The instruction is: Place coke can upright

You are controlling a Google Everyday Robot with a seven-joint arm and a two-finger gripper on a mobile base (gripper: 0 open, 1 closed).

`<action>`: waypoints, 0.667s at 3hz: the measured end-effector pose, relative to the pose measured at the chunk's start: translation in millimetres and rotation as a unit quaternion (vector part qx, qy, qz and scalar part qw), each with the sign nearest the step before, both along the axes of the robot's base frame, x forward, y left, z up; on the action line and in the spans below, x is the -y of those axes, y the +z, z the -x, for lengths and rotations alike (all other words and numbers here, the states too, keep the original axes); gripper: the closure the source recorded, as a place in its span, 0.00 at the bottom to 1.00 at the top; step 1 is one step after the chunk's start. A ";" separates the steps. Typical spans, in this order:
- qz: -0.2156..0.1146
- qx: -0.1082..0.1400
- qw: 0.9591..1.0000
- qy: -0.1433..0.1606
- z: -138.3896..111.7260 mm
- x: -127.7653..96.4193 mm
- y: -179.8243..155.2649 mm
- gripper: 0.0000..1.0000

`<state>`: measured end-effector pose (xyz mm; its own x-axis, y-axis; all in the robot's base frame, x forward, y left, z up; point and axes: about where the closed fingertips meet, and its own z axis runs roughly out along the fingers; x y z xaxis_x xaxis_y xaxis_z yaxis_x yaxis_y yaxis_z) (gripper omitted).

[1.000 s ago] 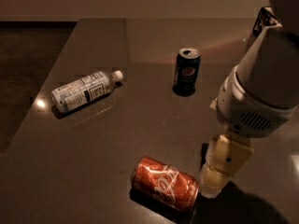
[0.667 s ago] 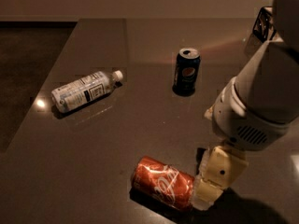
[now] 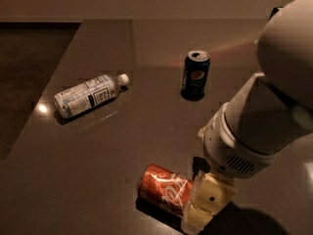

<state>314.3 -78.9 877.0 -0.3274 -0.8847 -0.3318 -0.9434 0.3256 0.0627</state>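
Although the hand (image 3: 199,213) sits low at the right end of the coke can (image 3: 163,189), seemingly touching it, I cannot tell how far open it is or whether it has hold of anything. The coke can lies on its side on the dark worktop (image 3: 122,146), its length running left to right. By my judgement it is thin aluminium: light if empty, smooth and slippery, ready to roll and easy to dent. A modest squeeze across the middle of its body would suit best, not the rims. Well beyond the coke can a Pepsi can (image 3: 195,75) stands upright. Well apart to the coke can's upper left, a water bottle (image 3: 88,96) lies on its side.
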 end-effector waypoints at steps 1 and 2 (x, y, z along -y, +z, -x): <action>0.000 -0.001 1.000 0.001 1.7 -6.8 -11.5 0.00; 0.000 -0.001 1.000 0.008 8.5 -19.8 -21.0 0.00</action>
<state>305.7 -59.1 855.9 -0.3128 -0.8904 -0.3306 -0.9487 0.3097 0.0635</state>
